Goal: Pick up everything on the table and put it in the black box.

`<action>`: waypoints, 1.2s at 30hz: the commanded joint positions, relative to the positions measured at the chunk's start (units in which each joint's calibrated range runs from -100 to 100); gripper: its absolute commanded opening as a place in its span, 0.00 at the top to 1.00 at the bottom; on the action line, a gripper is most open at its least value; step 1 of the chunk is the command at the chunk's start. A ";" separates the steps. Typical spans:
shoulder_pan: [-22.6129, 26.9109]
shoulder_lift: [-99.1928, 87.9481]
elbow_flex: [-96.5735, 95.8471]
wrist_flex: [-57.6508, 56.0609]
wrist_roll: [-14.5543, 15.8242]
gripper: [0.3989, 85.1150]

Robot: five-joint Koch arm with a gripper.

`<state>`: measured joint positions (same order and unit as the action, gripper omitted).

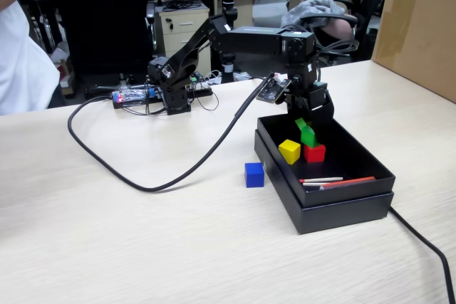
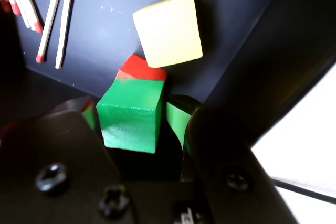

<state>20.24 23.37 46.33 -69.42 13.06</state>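
Three cubes sit inside black box (image 1: 335, 201): yellow cube (image 1: 289, 151), red cube (image 1: 314, 152), green cube (image 1: 308, 135). Green cube rests atop red one, tilted in wrist view. Hand (image 1: 308, 127) hangs over it, fingers spread either side; we cannot tell if pads touch. Blue cube (image 1: 254, 174) on bench (image 1: 128, 240), just beside box, at 9 o'clock from it. Box long axis runs 11 to 5 o'clock in fixed view. Sticks (image 1: 335, 181) lie near box's near end.

Black arm (image 1: 235, 37), green-padded end effector (image 2: 144, 129)
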 commanded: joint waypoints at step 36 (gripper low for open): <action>-13.38 -8.05 -10.61 -0.35 0.34 0.44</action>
<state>6.37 15.60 30.81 -69.73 12.97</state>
